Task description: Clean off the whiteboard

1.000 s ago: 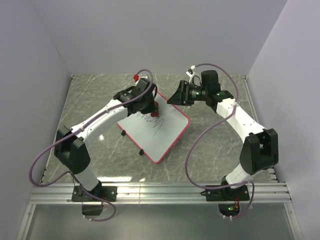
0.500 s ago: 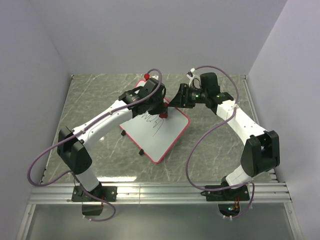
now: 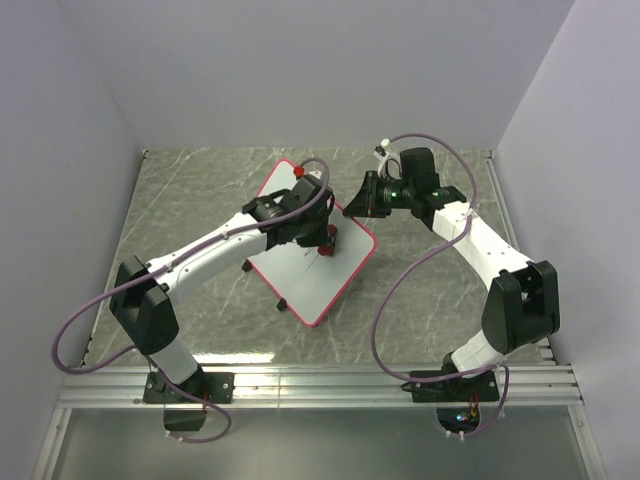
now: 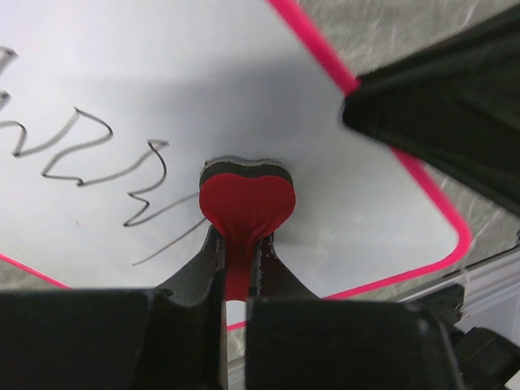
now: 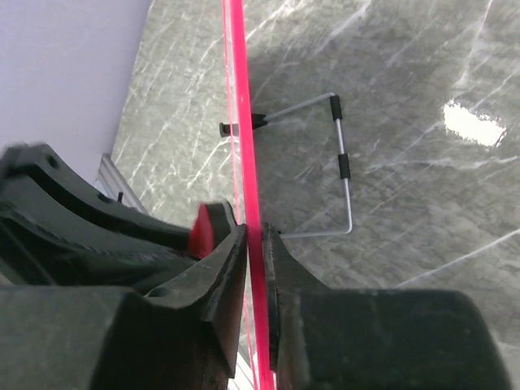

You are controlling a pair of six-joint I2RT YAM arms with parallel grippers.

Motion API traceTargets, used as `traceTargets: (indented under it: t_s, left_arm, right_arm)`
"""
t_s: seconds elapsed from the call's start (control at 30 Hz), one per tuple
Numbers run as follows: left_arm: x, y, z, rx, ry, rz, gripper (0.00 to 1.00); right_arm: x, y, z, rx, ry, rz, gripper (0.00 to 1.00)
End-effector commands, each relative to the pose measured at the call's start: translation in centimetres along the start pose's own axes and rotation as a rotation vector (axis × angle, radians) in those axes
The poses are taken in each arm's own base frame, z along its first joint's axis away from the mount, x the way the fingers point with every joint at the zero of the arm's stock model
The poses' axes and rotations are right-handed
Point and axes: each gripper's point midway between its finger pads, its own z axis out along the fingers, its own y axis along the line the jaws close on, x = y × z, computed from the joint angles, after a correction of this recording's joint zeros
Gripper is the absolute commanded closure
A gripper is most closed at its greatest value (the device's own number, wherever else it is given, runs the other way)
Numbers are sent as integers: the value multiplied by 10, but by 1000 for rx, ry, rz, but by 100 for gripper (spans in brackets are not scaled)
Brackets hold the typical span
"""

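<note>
The whiteboard (image 3: 300,275), white with a red-pink frame, lies skewed in the middle of the table. In the left wrist view black scribbles (image 4: 97,146) remain on its surface (image 4: 203,65), left of a red heart-shaped eraser (image 4: 246,199). My left gripper (image 4: 237,244) is shut on the eraser's stem and presses its black pad flat on the board. From above, my left gripper (image 3: 325,238) sits near the board's far right side. My right gripper (image 5: 254,236) is closing on the whiteboard's red edge (image 5: 240,97), which appears from above at the right gripper (image 3: 350,208).
A wire stand (image 5: 341,162) with black clips juts out from behind the board. An aluminium rail (image 3: 320,385) runs along the table's near edge. Grey walls close in the marble table (image 3: 180,200) on three sides. Purple cables loop off both arms.
My left gripper has swept the eraser rightward and then toward me across the board, and fewer scribbles show from above. My right gripper is closing on the board's far right edge.
</note>
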Motion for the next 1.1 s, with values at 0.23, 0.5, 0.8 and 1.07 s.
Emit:
traceTargets:
  t_s: [0.23, 0.5, 0.8, 1.07]
  left_arm:
    - [22, -7, 7, 56, 6, 12, 100]
    - [38, 62, 26, -90, -5, -68, 100]
    - [70, 136, 32, -210, 20, -199, 100]
    - [74, 124, 28, -151, 23, -210, 100]
  right_arm:
    - [22, 12, -2, -41, 37, -28, 99]
    - [22, 13, -4, -37, 40, -36, 100]
    - [25, 13, -6, -38, 45, -42, 100]
    - [22, 13, -3, -40, 48, -38, 100]
